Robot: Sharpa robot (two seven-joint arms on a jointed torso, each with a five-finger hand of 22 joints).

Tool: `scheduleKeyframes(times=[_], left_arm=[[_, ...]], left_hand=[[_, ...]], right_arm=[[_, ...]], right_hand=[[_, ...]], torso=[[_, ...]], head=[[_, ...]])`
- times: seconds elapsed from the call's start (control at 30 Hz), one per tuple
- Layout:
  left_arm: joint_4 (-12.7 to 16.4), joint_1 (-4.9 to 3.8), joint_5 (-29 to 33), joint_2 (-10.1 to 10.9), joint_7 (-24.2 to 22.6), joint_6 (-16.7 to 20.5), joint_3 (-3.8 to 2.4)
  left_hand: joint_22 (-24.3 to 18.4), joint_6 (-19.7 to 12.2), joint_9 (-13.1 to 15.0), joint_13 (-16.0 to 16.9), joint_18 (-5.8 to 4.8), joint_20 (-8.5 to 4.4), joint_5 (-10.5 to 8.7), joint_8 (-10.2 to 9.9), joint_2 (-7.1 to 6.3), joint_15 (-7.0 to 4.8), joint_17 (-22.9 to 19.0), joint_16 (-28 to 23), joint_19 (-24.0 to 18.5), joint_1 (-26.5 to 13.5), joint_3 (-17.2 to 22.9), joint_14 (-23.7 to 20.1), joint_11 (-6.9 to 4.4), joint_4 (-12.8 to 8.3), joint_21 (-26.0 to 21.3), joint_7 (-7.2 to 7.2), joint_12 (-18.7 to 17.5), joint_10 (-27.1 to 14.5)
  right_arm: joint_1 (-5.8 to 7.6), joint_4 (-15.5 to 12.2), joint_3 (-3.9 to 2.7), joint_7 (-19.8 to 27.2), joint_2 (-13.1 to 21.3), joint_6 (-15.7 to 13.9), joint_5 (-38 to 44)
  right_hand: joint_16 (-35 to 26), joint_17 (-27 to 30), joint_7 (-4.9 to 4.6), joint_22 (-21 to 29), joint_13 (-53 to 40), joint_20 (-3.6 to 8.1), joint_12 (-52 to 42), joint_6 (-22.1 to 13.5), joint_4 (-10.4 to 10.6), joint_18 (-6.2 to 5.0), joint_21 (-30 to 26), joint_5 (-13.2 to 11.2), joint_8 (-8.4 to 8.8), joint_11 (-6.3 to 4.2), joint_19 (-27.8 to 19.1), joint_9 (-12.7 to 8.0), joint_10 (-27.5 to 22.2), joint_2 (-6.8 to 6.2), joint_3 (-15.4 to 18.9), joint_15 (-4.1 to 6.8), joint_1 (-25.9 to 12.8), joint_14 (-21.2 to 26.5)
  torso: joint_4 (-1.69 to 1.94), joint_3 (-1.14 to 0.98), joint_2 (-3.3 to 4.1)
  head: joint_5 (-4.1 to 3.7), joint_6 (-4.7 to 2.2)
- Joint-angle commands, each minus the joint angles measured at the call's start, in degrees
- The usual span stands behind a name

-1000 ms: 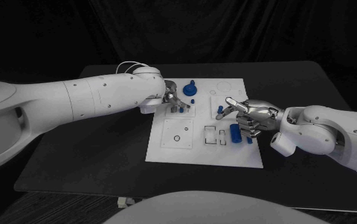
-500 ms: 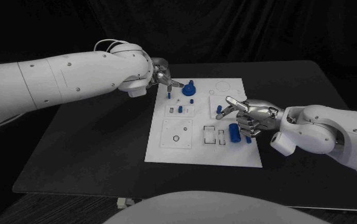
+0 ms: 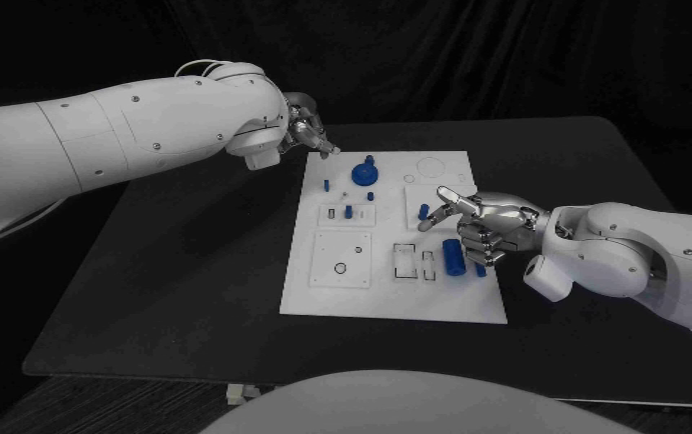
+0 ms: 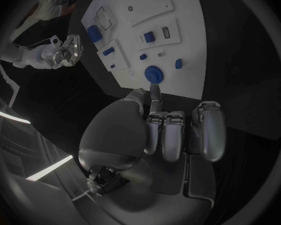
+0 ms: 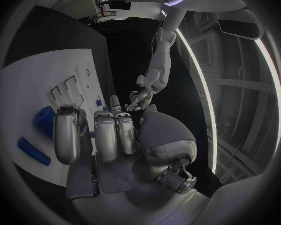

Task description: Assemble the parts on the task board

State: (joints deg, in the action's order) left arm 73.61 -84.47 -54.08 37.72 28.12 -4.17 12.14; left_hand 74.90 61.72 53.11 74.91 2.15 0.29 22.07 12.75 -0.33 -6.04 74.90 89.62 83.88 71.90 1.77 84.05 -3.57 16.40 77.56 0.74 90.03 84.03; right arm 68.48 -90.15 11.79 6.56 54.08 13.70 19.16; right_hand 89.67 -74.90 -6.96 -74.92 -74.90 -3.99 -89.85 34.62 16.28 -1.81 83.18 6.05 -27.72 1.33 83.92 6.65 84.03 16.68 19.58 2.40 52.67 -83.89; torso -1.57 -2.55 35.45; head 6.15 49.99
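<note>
The task board (image 3: 346, 289) lies mid-counter (image 3: 173, 284). Several blue parts (image 3: 366, 170) stand seated in it, but a cylinder (image 3: 456, 256) lies loose, so assembly looks partway. The left hand (image 3: 307, 134), off the board's far corner, has curled fingers, apparently empty. The right hand (image 3: 488, 226) hovers beside the cylinder; whether it holds anything I cannot tell.

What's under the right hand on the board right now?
The right hand hovers over the task board's right side, a blue cylinder part beside its fingers. Whatever lies beneath the palm is covered.
</note>
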Motion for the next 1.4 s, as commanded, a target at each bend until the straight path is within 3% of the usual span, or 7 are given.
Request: scheduleKeyframes(times=[0.03,0.17,0.43,0.7,0.87,1.03,1.4], left_arm=[[-1.9,0.8,-1.1,-0.8,-0.6,-2.5,-0.02],[-5.0,1.72,-2.3,-2.4,-0.6,-2.8,-0.01],[-11.5,3.39,-3.0,-6.1,-0.1,-6.7,-0.02],[-14.6,4.09,-3.7,-8.1,0.2,-9.5,-0.03],[-15.4,4.53,-5.2,-8.6,0.0,-10.0,-0.03],[-16.0,5.1,-5.6,-9.0,-0.2,-10.0,-0.03],[-17.0,5.88,-6.0,-9.6,-1.1,-9.4,-0.03]], left_hand=[[12.0,0.1,-0.8,15.1,0.19,0.13,-2.55,-0.4,-0.08,0.19,15.1,0.4,3.3,-1.2,-0.5,6.0,0.61,0.2,-0.1,0.42,0.0,6.0],[12.0,0.7,-1.5,15.1,0.21,0.25,-4.06,-0.3,-0.03,0.28,15.1,0.4,3.3,-2.1,-1.1,6.0,0.68,0.3,-0.2,0.45,0.0,6.0],[12.0,1.4,-1.7,15.1,0.23,0.33,-3.86,0.4,-0.41,0.3,15.1,0.4,3.2,-4.1,-2.5,6.0,0.66,0.3,-0.2,0.35,0.0,6.0],[11.9,1.8,-1.9,15.1,0.25,0.36,-7.15,1.0,-0.22,0.29,15.1,0.4,3.1,-5.5,-3.6,6.0,0.61,0.3,-0.2,0.28,0.0,6.0],[11.9,1.7,-2.5,15.1,0.25,0.46,-11.42,0.7,0.21,0.41,15.1,0.4,3.0,-7.1,-4.7,6.0,0.75,0.3,-0.2,0.42,0.0,6.0],[11.9,1.7,-2.6,15.1,0.26,0.46,-11.28,0.6,0.36,0.43,15.1,0.4,3.0,-7.0,-4.7,6.0,0.75,0.2,-0.3,0.41,0.0,6.0],[11.9,1.7,-3.2,15.1,0.31,0.53,-7.57,0.3,0.67,0.47,15.1,0.4,2.9,-5.5,-4.5,6.0,0.78,0.1,-0.4,0.42,0.0,6.0]], right_arm=[[-0.13,-0.1,-0.03,-0.4,-0.1,0.5,0.1],[-0.13,0.0,-0.03,-0.5,-0.3,0.8,0.1],[-0.14,0.1,-0.03,-0.7,-0.5,1.1,0.1],[-0.14,0.1,-0.03,-0.9,-0.5,1.2,0.1],[-0.14,0.1,-0.03,-0.9,-0.6,1.3,0.1],[-0.14,0.1,-0.03,-0.9,-0.6,1.3,0.1],[-0.14,0.0,-0.03,-0.9,-0.5,1.3,0.1]], right_hand=[[-0.2,-13.8,-0.1,-11.9,-15.1,-0.39,-0.1,-0.3,0.4,-0.32,-0.1,-0.3,-0.23,0.28,1.3,-0.1,6.0,0.02,0.0,-0.42,-0.6,-5.7],[-0.2,-13.8,-0.09,-11.8,-15.1,-0.39,-0.1,-0.3,0.4,-0.34,-0.2,-0.3,-0.23,0.28,1.2,-0.1,6.0,0.02,0.0,-0.42,-0.7,-5.7],[-0.2,-13.8,-0.09,-11.8,-15.1,-0.39,-0.1,-0.3,0.4,-0.33,-0.2,-0.3,-0.24,0.28,1.3,-0.1,6.0,0.03,0.0,-0.41,-0.7,-5.7],[-0.2,-13.8,-0.09,-11.8,-15.1,-0.39,-0.1,-0.3,0.3,-0.33,-0.2,-0.2,-0.26,0.28,1.2,-0.1,6.0,0.04,0.0,-0.41,-0.7,-5.7],[-0.2,-13.8,-0.1,-11.8,-15.1,-0.39,-0.1,-0.3,0.3,-0.33,-0.1,-0.2,-0.27,0.28,1.3,-0.1,6.0,0.04,-0.1,-0.41,-0.7,-5.7],[-0.2,-13.8,-0.1,-11.8,-15.1,-0.39,-0.1,-0.3,0.3,-0.33,-0.1,-0.2,-0.27,0.28,1.3,-0.1,6.0,0.04,-0.1,-0.41,-0.7,-5.7],[-0.2,-13.8,-0.1,-11.8,-15.1,-0.39,-0.1,-0.3,0.3,-0.33,-0.1,-0.2,-0.27,0.28,1.3,-0.1,6.0,0.04,-0.1,-0.41,-0.7,-5.7]], torso=[[-0.02,0.01,0.1],[0.01,0.01,0.02],[0.02,-0.01,0.02],[0.01,0.01,0.01],[0.0,0.01,0.02],[0.0,0.0,-0.01],[0.01,0.0,0.0]], head=[[0.03,0.01],[0.1,0.01],[0.11,0.01],[0.19,0.01],[0.27,0.01],[0.25,0.01],[0.17,0.01]])
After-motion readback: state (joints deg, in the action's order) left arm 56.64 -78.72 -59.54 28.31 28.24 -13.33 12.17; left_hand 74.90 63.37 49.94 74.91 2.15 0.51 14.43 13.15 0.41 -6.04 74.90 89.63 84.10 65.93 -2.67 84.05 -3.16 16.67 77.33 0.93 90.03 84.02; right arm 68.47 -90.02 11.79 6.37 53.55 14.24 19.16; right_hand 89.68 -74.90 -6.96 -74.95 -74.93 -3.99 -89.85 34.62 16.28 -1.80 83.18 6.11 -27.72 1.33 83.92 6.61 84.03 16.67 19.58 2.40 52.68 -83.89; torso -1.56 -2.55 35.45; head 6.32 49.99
